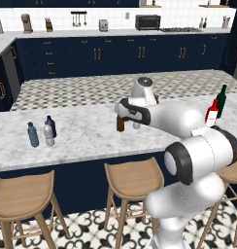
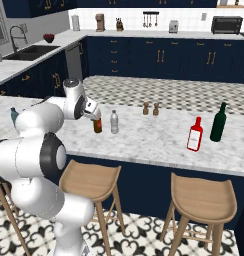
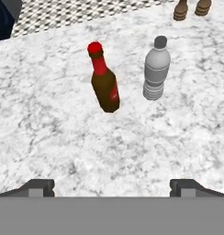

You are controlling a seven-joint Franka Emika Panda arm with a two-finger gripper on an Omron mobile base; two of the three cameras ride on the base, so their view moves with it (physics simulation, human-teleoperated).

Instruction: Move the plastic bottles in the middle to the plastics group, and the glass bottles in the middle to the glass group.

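Amber bottle (image 3: pixel 104 87): upright on the marble counter (image 1: pixel 86 141), in the middle stretch of its length, about midway between the near and far edges. Brown body, red neck and cap. In the left base view the gripper partly hides it.
Clear bottle, middle (image 3: pixel 156 71): upright just beside the amber bottle, apart from it, on the side toward the red and green bottles. In the right base view it stands to the right of the amber one (image 2: pixel 114 122).
Clear bottle, left end (image 1: pixel 48 133): upright toward the counter's left end, close beside the teal bottle (image 1: pixel 33 134) and the navy bottle (image 1: pixel 51 124). Whether the three touch cannot be told.
Red bottle (image 2: pixel 195 134): white label, upright toward the counter's right end.
Green bottle (image 2: pixel 218 122): taller, long neck, upright just beside the red bottle and nearer the far edge.
Gripper (image 3: pixel 112 186): hangs above the counter over the amber bottle, on its near-edge side, touching nothing. Jaws are spread wide apart, with bare marble between the fingertips (image 3: pixel 38 186).
Two small brown shakers (image 2: pixel 150 108): side by side near the counter's far edge, beyond the middle clear bottle.
Wooden stools (image 1: pixel 132 180): lined up along the counter's near edge, below it.
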